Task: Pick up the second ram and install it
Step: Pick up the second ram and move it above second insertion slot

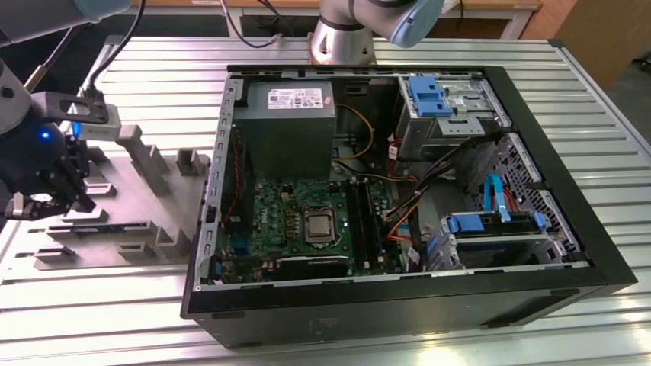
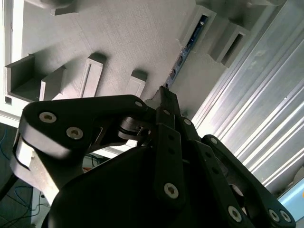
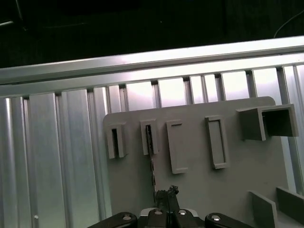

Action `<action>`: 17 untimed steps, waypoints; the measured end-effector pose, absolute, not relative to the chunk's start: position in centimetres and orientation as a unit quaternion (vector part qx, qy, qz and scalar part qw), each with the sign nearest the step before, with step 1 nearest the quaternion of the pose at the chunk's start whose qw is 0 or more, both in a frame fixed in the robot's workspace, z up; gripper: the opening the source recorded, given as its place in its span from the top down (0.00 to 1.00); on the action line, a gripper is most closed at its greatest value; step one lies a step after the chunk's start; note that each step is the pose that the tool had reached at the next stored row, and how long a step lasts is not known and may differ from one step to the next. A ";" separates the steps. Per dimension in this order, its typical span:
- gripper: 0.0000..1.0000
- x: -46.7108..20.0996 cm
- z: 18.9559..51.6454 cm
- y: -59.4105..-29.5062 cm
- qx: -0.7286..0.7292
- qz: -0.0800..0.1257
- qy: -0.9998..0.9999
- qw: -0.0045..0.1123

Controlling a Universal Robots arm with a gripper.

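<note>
Jaws together, tips beside near end of second ram (image 3: 151,159).

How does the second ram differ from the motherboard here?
The second ram is a slim strip; the motherboard is a broad board. The ram stands on edge in the grey fixture plate, outside the computer case; the motherboard lies flat inside it. The gripper is at the ram, not the motherboard. Both are circuit boards.
</note>
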State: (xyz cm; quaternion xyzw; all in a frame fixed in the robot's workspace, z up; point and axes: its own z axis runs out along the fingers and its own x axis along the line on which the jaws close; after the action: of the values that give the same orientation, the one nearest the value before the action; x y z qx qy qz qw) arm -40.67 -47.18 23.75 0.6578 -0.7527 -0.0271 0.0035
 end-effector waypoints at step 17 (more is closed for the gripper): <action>0.89 -40.7 22.7 -47.5 0.673 -0.027 -0.739 0.004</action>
State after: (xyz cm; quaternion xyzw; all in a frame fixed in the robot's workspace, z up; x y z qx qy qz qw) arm -40.67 -47.47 22.72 0.6727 -0.7394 -0.0270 0.0041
